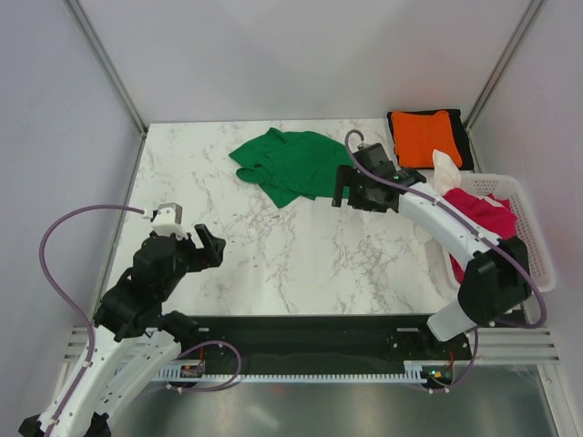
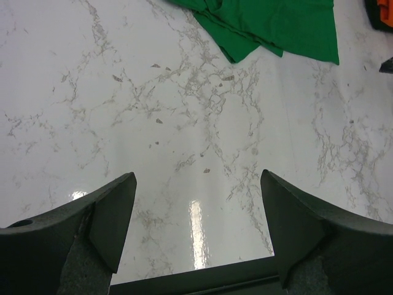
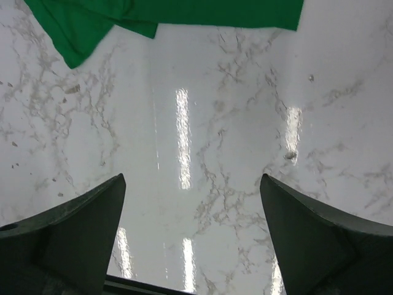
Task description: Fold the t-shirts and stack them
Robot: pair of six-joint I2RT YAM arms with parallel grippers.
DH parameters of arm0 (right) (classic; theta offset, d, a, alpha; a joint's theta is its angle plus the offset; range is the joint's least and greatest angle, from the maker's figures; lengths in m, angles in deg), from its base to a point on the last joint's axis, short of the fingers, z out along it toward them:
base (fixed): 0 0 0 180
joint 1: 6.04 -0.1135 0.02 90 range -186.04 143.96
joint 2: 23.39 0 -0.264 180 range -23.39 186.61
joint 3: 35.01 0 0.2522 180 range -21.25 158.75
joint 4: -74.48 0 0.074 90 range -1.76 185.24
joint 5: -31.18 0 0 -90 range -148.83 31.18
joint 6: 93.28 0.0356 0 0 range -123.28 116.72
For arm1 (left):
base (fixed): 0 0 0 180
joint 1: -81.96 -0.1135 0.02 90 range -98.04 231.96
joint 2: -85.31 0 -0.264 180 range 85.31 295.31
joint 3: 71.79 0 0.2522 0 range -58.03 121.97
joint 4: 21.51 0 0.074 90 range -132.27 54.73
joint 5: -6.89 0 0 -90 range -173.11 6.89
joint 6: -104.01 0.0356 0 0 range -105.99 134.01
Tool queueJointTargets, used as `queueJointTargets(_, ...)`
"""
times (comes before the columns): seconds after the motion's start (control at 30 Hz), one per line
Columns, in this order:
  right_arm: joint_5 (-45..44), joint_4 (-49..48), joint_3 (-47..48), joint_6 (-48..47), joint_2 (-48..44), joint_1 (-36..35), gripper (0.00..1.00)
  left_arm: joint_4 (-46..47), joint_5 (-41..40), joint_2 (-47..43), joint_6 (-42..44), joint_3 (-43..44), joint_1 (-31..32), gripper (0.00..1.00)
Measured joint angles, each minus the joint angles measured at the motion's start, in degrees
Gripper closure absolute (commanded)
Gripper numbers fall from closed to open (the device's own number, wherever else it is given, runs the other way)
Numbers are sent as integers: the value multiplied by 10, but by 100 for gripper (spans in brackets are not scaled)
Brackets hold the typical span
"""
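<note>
Right gripper (image 3: 191,184) fingers gape wide, empty; green t-shirt (image 3: 184,12) lies just ahead, stretched crosswise. Left gripper (image 2: 198,178), equally wide, sits farther off.

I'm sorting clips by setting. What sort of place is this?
Likely a robotics lab cell: white panels enclose a marble-look table, with the left arm and right arm at its edge and a red t-shirt in a basket.
</note>
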State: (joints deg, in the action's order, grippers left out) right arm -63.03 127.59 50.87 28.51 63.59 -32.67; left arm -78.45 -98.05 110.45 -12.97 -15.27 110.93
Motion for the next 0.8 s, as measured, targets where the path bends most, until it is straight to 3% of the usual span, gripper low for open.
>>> queueJointTargets(0.37, -49, -8, 141, -2, 223, 24, 2, -1, -3, -8, 0, 0, 0, 11)
queueJointTargets(0.8, -43, -32, 198, -33, 334, 104, 19, -1, -11, -8, 0, 0, 0, 11)
